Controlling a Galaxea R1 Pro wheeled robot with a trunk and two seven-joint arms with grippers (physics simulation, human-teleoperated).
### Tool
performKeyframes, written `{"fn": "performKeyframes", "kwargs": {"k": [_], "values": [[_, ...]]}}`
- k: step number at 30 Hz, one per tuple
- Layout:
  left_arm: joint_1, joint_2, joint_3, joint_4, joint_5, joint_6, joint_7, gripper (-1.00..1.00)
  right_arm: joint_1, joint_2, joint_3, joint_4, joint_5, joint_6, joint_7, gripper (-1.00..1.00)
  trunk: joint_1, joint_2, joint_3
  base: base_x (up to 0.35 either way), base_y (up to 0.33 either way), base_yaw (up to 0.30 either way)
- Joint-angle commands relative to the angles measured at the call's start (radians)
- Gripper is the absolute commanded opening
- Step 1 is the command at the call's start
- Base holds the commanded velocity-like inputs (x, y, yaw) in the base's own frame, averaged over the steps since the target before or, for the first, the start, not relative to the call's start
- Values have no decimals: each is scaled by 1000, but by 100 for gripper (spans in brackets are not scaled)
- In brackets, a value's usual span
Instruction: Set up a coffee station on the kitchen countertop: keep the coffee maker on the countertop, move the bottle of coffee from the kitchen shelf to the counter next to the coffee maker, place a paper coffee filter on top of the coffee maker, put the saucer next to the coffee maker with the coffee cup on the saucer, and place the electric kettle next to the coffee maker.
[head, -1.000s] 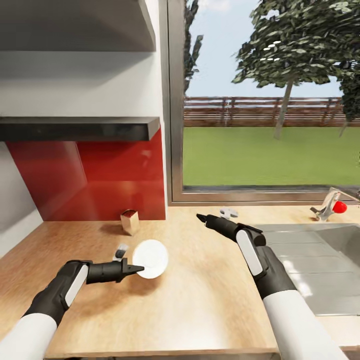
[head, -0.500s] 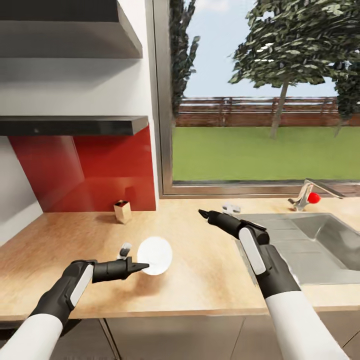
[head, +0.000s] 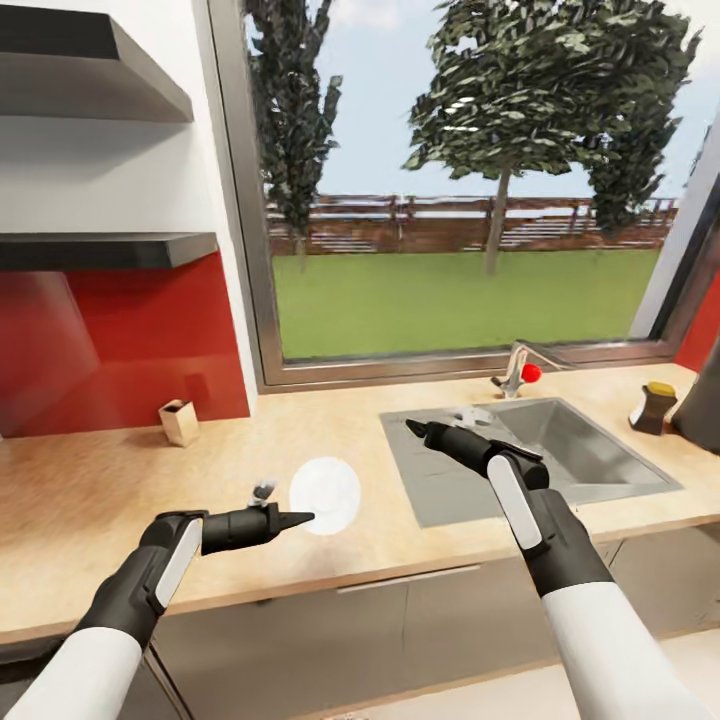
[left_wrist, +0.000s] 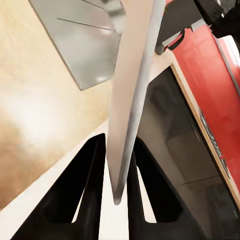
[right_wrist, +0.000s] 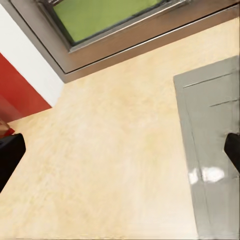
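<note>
Saucer (head: 325, 495) in left pincer (head: 300, 518)

Saucer (head: 325, 495): white, round, plain. Held by rim in left claw (head: 300, 518), tilted w/ face toward camera, above surface (head: 80, 500) nr front edge, left of sink.

table (head: 80, 500): pale wood grain, smooth satin finish
sink (head: 590, 470): brushed grey metal, dull sheen
saucer (head: 326, 495): white, smooth, matt
backsplash (head: 110, 340): glossy red, reflective
left end effector (head: 300, 518): black matt plastic
</note>
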Motion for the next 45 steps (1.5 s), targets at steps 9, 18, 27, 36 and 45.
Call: {"fn": "performKeyframes", "kwargs": {"k": [9, 18, 27, 36, 45], "values": [[-1, -1, -1, -4, -5, 2, -3, -100, -1, 1, 2, 0, 1, 3, 3, 100, 0, -2, -2, -92, -260, -299], [-1, -1, 0, -4, -5, 2, -2, -100, -1, 2, 3, 0, 0, 3, 3, 100, 0, -2, -2, -88, -261, -300], [-1, 1, 3, -3, 1, 2, -5, -100, -1, 4, 3, 0, 0, 3, 3, 100, 0, -2, -2, 30, -255, -300], [-1, 1, 3, -3, 2, 2, -4, -100, -1, 4, 3, 0, 0, 3, 3, 100, 0, -2, -2, 86, -76, -300], [-1, 0, 0, -2, 1, 2, -2, -100, -2, 3, 3, 0, 0, 3, 3, 100, 0, -2, -2, 1, -1, -300]]}}
